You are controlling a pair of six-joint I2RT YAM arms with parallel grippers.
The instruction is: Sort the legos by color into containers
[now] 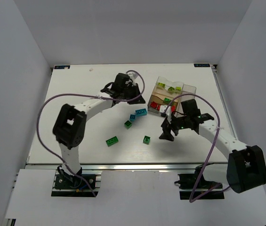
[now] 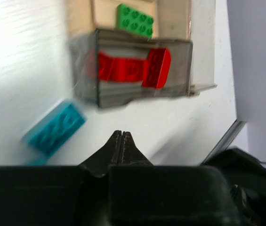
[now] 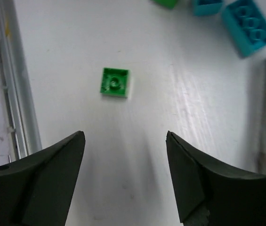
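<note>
Clear containers point(image 1: 188, 89) cluster at the back right, holding lime bricks point(image 1: 168, 87), a green brick point(image 1: 167, 100) and red bricks point(image 1: 161, 108). On the table lie a cyan brick point(image 1: 141, 112), a smaller cyan one point(image 1: 133, 117) and green bricks point(image 1: 128, 124), point(image 1: 112, 141), point(image 1: 146, 139). My left gripper point(image 1: 139, 99) is shut and empty point(image 2: 122, 134), just left of the box with red bricks point(image 2: 133, 69); a cyan brick point(image 2: 55, 127) lies in front of it. My right gripper point(image 1: 166, 134) is open and empty point(image 3: 125, 136) above the table, with a small green brick point(image 3: 115, 82) ahead of it.
A green brick point(image 2: 135, 20) lies in the box behind the red one. Cyan bricks point(image 3: 250, 26), point(image 3: 208, 5) show at the top right of the right wrist view. The table's metal edge rail point(image 3: 10, 94) runs along its left side. White walls enclose the table.
</note>
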